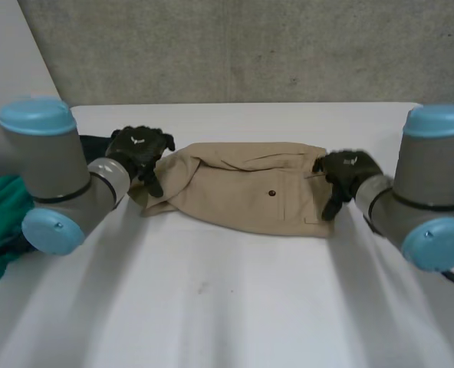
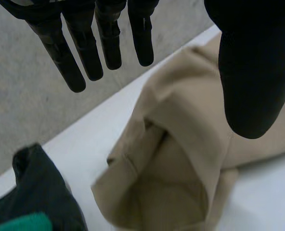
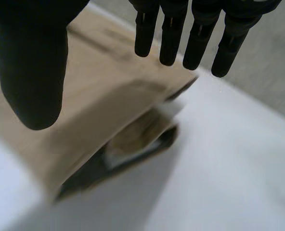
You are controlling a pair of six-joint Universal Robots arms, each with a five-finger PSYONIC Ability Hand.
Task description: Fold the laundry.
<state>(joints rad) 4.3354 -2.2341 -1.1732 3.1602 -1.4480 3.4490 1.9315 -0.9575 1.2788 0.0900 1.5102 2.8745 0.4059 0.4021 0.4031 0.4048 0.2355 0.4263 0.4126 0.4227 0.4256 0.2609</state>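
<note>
A pair of tan trousers (image 1: 246, 188) lies folded into a long band across the middle of the white table (image 1: 227, 307). My left hand (image 1: 139, 153) hovers at the band's left end, fingers (image 2: 84, 53) straight and spread above the tan trousers (image 2: 181, 144), holding nothing. At the right end my right hand (image 1: 346, 176) hangs just above the cloth. Its fingers (image 3: 200, 43) are also straight, with the trousers' waistband end (image 3: 133, 139) lying free below them.
A dark garment (image 2: 36, 192) with a green one (image 1: 1, 222) beside it lies in a heap at the table's left edge, close to my left arm. A grey concrete wall (image 1: 250, 46) stands behind the table.
</note>
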